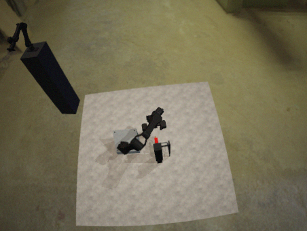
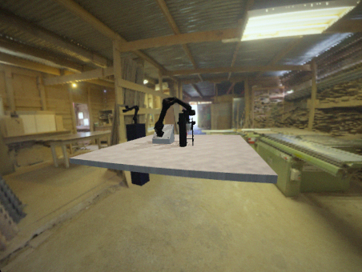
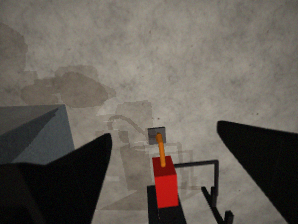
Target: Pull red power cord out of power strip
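Open Hand Stands Clear of the Red Plug

From where I stand, the gripper [image 1: 154,126] [image 2: 193,118] [image 3: 164,132] is spread wide, with nothing between its fingers. The red plug [image 1: 156,140] [image 3: 166,189] is at the upper end of the upright black block [image 1: 158,153] [image 2: 183,130] [image 3: 167,216], on the pale tabletop [image 1: 190,187] [image 2: 180,162] [image 3: 210,60]. I can't tell whether the plug is still seated in anything.

An orange cord [image 3: 162,152] runs from the plug toward a small grey square [image 3: 152,140]; whether it joins there, I can't say. A thin black frame [image 1: 169,149] [image 2: 193,137] [image 3: 217,175] stands beside the block. The bent black arm [image 1: 148,130] [image 2: 162,112] rises from a grey sloping base [image 1: 118,136] [image 2: 169,140] [image 3: 55,137]. Off the table, another black arm [image 1: 26,34] [image 2: 135,114] sits on a dark pillar [image 1: 52,79] [image 2: 136,131].
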Robot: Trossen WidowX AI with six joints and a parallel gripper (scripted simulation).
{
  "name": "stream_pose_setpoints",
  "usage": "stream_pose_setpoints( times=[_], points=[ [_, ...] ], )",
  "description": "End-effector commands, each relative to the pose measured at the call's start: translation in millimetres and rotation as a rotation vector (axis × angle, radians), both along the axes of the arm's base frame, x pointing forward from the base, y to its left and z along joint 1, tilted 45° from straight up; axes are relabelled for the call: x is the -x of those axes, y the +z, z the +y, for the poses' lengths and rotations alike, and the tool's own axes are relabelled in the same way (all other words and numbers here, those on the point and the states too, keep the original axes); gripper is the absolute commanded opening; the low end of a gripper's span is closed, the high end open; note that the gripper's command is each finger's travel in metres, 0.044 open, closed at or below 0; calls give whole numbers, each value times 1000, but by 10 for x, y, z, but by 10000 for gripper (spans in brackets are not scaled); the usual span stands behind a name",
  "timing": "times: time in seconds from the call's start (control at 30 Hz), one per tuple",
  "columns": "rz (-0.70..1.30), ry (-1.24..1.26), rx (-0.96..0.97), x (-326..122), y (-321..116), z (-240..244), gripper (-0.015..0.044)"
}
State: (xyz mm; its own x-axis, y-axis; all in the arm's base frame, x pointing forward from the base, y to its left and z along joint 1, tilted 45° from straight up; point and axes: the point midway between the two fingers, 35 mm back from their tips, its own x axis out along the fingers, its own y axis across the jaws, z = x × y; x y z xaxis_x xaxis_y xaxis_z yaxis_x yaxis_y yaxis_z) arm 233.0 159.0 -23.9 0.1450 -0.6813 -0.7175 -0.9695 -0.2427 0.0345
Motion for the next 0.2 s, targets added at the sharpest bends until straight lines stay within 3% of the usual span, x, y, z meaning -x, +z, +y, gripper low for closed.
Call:
stream_pose_setpoints(
  times=[0.0,0.17],
  points=[
    [-1,-4,-2,3,-7,13,440],
    [-1,-4,-2,3,-7,13,440]
  ],
)
